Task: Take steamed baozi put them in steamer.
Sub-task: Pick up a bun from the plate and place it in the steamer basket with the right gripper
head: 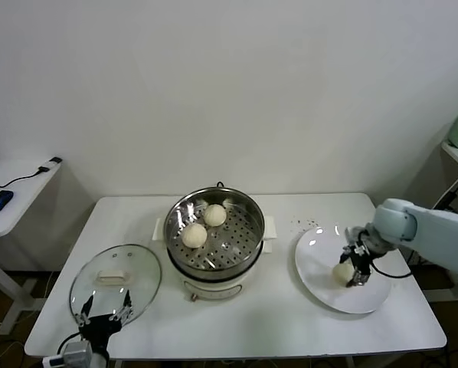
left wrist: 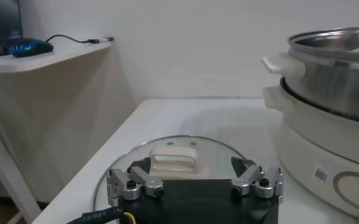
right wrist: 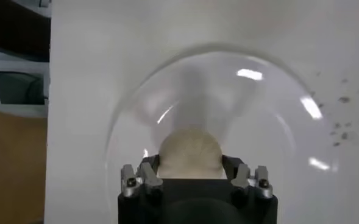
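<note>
Soft dough, the bun just above the white plate sits between the right gripper fingers closing around its sides, likely light and easily dented; left gripper spread, idle.

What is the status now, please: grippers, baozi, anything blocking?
Right gripper around the baozi, just lifted off the plate. Left gripper open, parked at the glass lid. Two baozi in the steamer. Path clear.
</note>
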You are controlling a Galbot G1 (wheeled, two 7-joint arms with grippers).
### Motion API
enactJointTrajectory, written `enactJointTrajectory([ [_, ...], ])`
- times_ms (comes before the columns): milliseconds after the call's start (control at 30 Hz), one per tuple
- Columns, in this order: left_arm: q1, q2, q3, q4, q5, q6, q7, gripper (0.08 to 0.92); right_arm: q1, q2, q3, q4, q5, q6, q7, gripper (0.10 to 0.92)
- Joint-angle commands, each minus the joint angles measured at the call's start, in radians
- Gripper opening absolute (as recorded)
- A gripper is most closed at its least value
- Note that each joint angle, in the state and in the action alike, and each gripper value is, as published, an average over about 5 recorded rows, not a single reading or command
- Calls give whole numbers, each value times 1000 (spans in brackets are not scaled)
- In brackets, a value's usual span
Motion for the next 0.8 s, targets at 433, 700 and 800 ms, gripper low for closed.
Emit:
enactJointTrajectory([
  [433,12,1,-2,-17,3,0,-1,823,583,597,-45,97,79,503,-159,693],
  [700,25,-3,-8,-27,5,-1,-2,823,367,754,1,98,-205,694,-136,687],
  [800,27,-4,-11,-31,4,-1,-3,823,303,782,-1,84,-268,680,-106,687],
])
